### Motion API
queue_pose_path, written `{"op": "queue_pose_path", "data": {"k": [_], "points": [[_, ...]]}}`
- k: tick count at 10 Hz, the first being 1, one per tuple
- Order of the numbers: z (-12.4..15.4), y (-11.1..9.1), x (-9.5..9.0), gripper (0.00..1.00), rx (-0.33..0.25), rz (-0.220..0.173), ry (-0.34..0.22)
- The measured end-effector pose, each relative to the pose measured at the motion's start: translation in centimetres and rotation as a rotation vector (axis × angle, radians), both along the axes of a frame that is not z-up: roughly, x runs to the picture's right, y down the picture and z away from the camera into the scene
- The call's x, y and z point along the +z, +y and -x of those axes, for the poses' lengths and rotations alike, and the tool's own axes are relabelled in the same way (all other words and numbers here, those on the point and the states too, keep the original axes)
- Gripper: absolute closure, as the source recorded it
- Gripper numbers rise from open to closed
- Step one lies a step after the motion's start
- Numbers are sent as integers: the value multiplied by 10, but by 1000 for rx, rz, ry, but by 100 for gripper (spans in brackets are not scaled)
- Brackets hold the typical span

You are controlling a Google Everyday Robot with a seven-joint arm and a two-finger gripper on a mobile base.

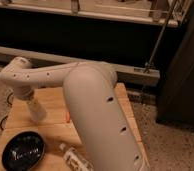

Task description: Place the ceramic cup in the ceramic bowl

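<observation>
The ceramic cup, small and white, stands on the wooden table at the left. My gripper reaches down from the bent white arm and sits right at the cup's top, partly covering it. The ceramic bowl, glossy black and shallow, lies on the table in front of the cup, near the bottom left corner. It holds nothing.
A white bottle with a patterned label lies beside the bowl near the table's front. A sliver of an orange object shows behind the arm. The arm's thick forearm hides the table's right half. A dark cabinet stands behind the table.
</observation>
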State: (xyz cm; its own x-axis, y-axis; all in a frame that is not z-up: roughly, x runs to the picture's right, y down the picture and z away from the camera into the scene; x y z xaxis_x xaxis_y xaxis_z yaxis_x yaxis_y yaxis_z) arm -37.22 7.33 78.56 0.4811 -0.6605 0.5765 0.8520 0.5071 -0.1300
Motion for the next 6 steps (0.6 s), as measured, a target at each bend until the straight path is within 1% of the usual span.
{"op": "queue_pose_path", "data": {"k": [2, 3, 5, 6], "points": [[-1, 6, 20, 59, -5, 11, 28], [0, 10, 29, 72, -8, 15, 37], [0, 17, 40, 92, -23, 15, 49], [-1, 20, 44, 98, -33, 14, 52]]}}
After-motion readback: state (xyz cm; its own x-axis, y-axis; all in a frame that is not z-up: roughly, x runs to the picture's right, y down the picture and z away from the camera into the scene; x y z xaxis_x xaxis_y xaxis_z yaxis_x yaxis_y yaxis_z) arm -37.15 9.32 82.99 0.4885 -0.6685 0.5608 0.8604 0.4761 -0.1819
